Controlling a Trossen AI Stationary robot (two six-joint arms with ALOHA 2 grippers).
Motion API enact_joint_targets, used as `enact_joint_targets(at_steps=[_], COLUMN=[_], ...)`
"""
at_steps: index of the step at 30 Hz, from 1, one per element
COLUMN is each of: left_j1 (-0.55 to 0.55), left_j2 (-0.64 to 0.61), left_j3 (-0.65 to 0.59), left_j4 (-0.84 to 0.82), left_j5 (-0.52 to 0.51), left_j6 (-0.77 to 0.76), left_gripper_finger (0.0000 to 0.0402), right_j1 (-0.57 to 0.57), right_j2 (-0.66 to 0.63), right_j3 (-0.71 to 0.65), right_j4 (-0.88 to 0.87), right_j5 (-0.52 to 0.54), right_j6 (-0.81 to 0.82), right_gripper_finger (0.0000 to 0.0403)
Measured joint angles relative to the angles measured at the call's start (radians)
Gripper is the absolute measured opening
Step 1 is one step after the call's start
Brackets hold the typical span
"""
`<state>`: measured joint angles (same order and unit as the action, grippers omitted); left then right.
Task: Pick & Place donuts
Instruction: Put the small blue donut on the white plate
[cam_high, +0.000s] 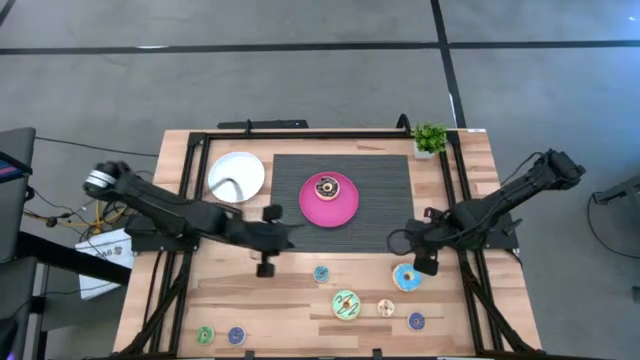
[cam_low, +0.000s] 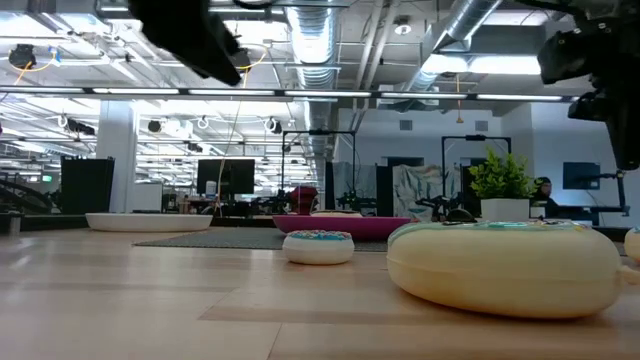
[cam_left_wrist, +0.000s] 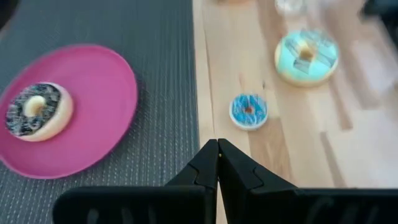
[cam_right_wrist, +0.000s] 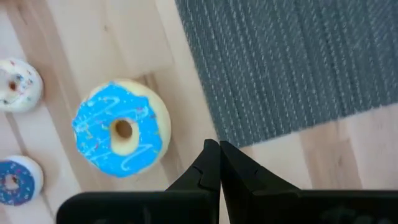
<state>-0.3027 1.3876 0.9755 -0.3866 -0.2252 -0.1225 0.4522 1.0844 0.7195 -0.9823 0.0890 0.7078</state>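
Note:
The chocolate-brown donut (cam_high: 326, 187) (cam_left_wrist: 36, 111) lies on the pink plate (cam_high: 345, 210) on the grey mat. The light blue donut (cam_high: 406, 277) (cam_right_wrist: 121, 137), the pale green donut (cam_high: 346, 304) (cam_left_wrist: 306, 56) (cam_low: 505, 265) and several tiny donuts, among them a blue one (cam_high: 321, 272) (cam_left_wrist: 248, 111) and a cream one (cam_high: 386, 307) (cam_right_wrist: 15, 84), lie flat on the wood. My left gripper (cam_high: 290, 238) (cam_left_wrist: 217, 146) hovers shut at the mat's near left corner. My right gripper (cam_high: 395, 241) (cam_right_wrist: 217, 146) hovers shut at the mat's near right corner, just beyond the light blue donut.
A white plate (cam_high: 237, 176) sits left of the mat (cam_high: 385, 175). A small potted plant (cam_high: 430, 138) stands at the far right corner. Two tiny donuts (cam_high: 204, 335) (cam_high: 236, 336) lie near the front left edge, another (cam_high: 416, 321) at the front right. Black rails frame the table.

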Motion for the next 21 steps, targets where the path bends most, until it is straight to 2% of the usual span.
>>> enact_joint_targets(at_steps=[5, 9, 15, 21], left_j1=[0.014, 0.029, 0.051, 0.069], left_j2=[0.227, 0.396, 0.586, 0.680], left_j3=[0.269, 0.464, 0.643, 0.727], left_j4=[-0.240, -0.423, -0.461, -0.460], left_j5=[-0.018, 0.009, 0.113, 0.222], left_j6=[0.025, 0.033, 0.033, 0.034], left_gripper_finger=[0.0004, 0.0033, 0.0100, 0.0167], right_j1=[-0.001, -0.001, -0.001, -0.001], right_j2=[-0.091, -0.127, -0.161, -0.182], right_j3=[-0.041, -0.051, -0.093, -0.123], right_j4=[-0.007, -0.008, -0.004, -0.005], right_j5=[0.054, 0.098, 0.102, 0.097], right_j6=[-0.005, -0.012, -0.039, -0.008], right_gripper_finger=[0.0000, 0.0000, 0.0000, 0.0000])
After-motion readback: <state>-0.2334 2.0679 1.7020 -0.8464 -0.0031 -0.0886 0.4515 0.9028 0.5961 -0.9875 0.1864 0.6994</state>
